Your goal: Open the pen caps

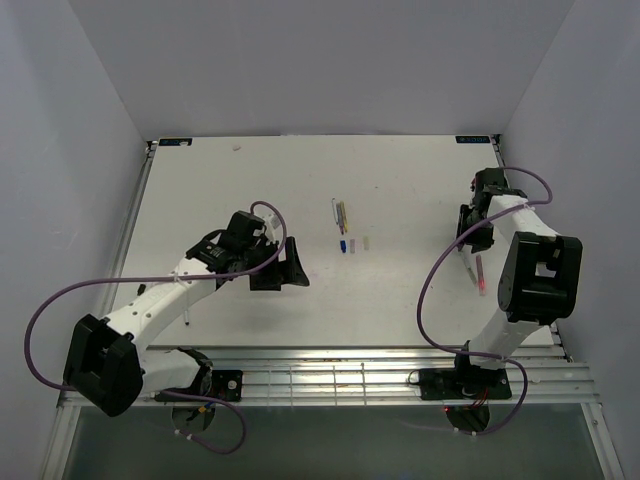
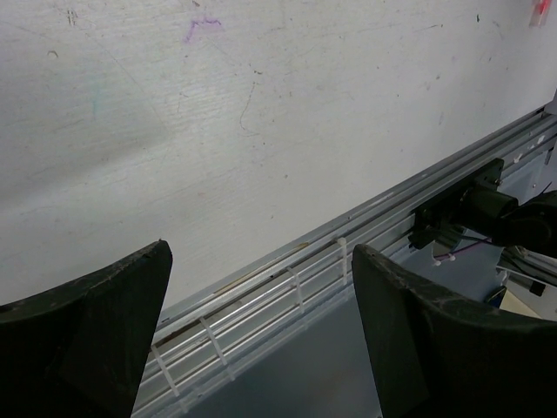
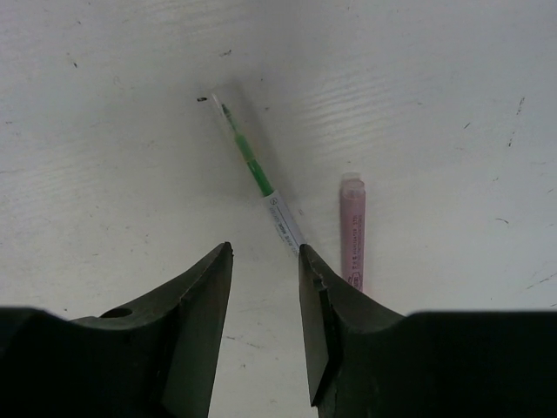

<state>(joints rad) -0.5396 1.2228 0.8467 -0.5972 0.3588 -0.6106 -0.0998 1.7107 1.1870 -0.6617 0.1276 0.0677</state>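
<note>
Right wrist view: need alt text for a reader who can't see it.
The right gripper, jaws apart, hangs low over a white table; a clear green pen lies diagonally just ahead, its near end at the fingertips. A pink pen lies to its right, apart from it.

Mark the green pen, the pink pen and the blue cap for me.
green pen [image 3: 254,165]: right wrist view, on its green middle section.
pink pen [image 3: 352,228]: right wrist view, mid barrel.
blue cap [image 1: 343,246]: top external view, on its middle.
</note>
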